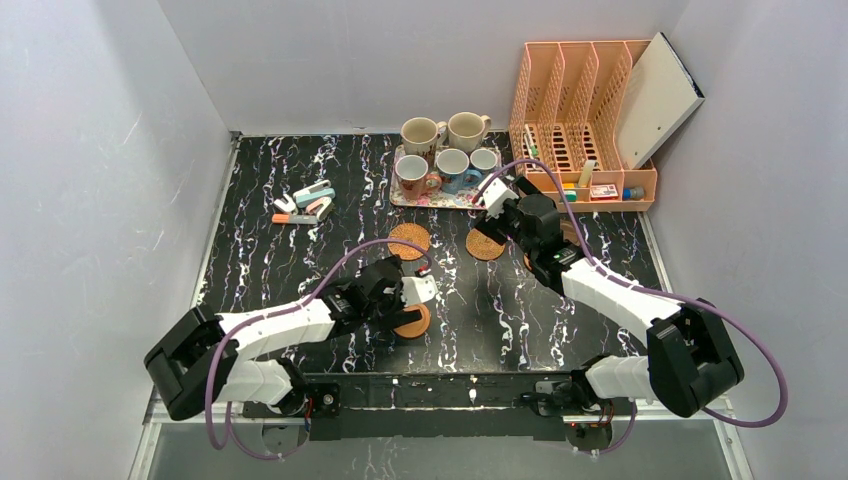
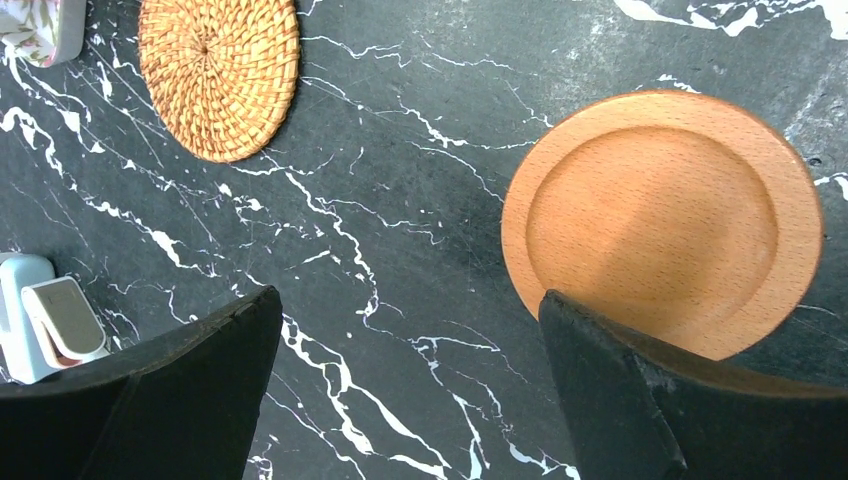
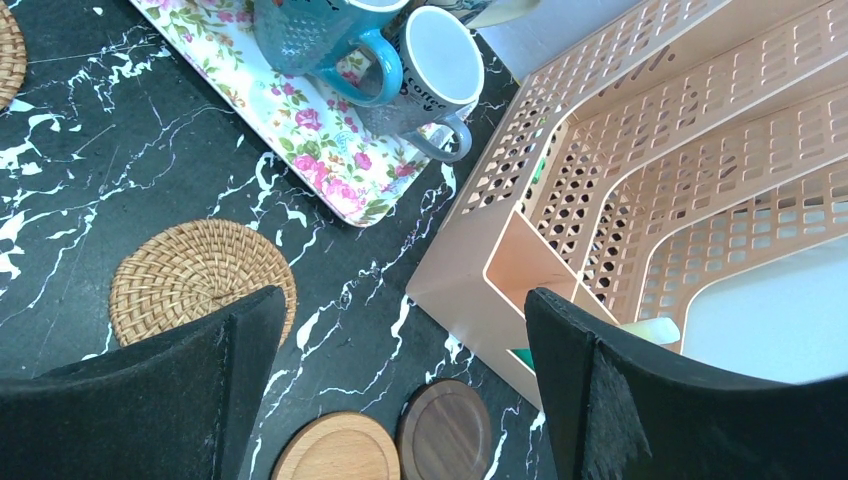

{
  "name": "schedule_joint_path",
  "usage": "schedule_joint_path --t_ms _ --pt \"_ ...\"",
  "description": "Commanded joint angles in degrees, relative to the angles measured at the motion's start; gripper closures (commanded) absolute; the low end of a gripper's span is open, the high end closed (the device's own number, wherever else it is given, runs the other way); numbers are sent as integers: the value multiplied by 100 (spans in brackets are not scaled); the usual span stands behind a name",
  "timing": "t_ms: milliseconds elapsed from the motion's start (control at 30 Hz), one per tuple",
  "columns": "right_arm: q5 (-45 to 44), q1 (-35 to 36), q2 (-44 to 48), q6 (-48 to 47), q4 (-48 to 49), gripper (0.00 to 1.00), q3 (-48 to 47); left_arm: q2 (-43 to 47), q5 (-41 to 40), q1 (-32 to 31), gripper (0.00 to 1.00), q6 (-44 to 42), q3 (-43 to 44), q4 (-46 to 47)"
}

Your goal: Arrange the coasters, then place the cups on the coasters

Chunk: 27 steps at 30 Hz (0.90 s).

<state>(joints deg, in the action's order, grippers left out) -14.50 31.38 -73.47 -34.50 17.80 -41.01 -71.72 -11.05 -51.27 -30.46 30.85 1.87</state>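
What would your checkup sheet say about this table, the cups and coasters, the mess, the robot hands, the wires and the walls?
Surface: black, white-veined table.
Job's things: two woven coasters, two smooth coasters, one dark coaster, flat on the table; five cups at the floral tray, none on a coaster.
Clutter: small stationery items; peach file rack holding a white folder.
Grippers: left gripper open, empty, beside a smooth coaster; right gripper open, empty, near the rack.
Cables: purple cable along each arm.
Surroundings: plain pale walls.
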Motion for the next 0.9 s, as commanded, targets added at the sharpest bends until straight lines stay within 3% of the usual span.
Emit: schedule_joint_path --t_ms 0,533,867 --pt "83 -35 93 17 197 2 30 347 55 -33 2 33 162 -3" --pt "104 -39 108 -54 213 2 76 -228 209 -190 2 -125 -12 60" --pt "184 -70 210 -47 219 2 126 337 -321 -191 2 -483 -336 -518"
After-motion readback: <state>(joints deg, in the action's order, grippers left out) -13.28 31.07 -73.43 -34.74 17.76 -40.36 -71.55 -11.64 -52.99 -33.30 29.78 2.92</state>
